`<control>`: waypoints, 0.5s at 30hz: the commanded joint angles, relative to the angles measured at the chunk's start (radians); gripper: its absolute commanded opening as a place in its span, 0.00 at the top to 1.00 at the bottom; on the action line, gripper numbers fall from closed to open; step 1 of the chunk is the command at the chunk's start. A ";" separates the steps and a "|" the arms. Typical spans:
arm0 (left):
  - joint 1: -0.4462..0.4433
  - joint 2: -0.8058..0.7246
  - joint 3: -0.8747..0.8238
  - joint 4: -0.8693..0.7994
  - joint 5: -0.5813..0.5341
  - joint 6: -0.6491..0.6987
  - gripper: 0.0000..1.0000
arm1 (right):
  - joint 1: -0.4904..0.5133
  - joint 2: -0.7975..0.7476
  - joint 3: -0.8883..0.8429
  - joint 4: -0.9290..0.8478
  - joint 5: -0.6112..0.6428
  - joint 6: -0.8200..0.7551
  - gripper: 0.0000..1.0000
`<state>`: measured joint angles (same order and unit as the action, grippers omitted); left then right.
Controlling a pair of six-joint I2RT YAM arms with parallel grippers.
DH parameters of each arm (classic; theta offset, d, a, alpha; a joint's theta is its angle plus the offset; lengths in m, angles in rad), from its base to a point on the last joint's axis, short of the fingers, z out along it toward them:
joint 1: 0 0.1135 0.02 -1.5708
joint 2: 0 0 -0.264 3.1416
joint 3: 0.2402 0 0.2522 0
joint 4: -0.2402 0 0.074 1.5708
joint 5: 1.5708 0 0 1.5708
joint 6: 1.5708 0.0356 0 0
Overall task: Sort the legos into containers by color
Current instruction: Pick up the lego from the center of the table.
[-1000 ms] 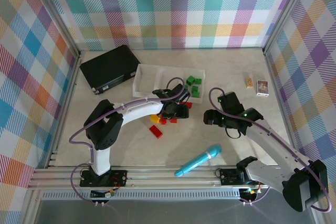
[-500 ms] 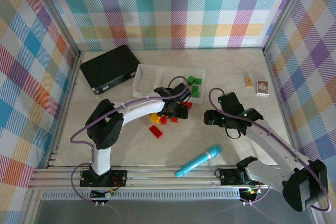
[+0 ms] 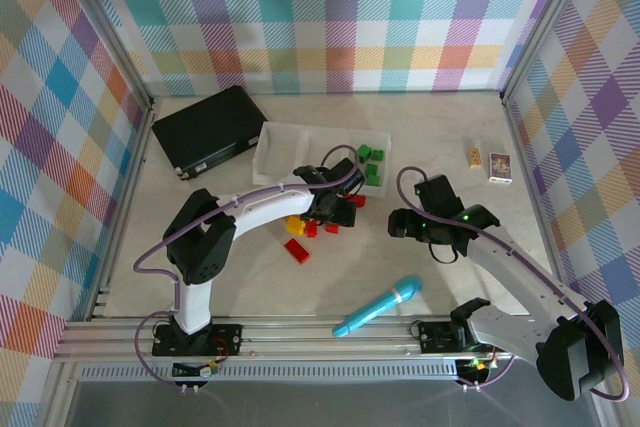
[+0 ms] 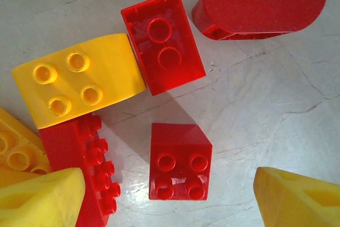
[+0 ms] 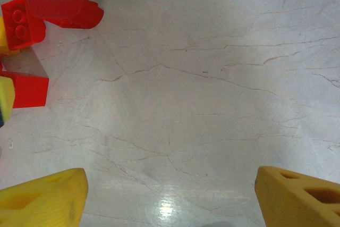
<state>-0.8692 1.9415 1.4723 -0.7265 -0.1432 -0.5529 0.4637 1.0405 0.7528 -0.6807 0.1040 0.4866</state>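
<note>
Nudging slightly to the left since a second ago, our left hand (image 4: 169, 199) is hanging open astride a red lego (image 4: 179, 161). From overhead its wrist is hiding that pile. Our right hand (image 5: 170, 195) is gaping open above bare table (image 5: 212, 104). We are seeing green legos (image 3: 373, 174) lying in the tray's right compartment.

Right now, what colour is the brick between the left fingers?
The brick is red; see left wrist view.

Enclosed on three sides by pastel plaid walls (image 3: 340, 17) across the upper frame. Below, a pale marble-veined tabletop (image 3: 250, 277), evenly lit. Along the bottom edge, an aluminium rail (image 3: 300, 332). Low in the right wrist view, a small glare spot (image 5: 166, 208).
</note>
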 commanded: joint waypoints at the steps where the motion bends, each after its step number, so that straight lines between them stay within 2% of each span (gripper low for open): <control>1: -0.006 0.041 0.039 0.006 0.017 0.022 0.24 | -0.005 -0.012 -0.015 0.001 0.001 0.002 0.18; 15: 0.009 0.123 0.039 0.044 0.058 -0.001 0.48 | -0.005 -0.025 -0.033 -0.003 0.010 0.000 0.18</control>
<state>-0.8673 2.0453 1.4971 -0.6956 -0.1070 -0.5392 0.4637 1.0344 0.7395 -0.6811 0.1047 0.4866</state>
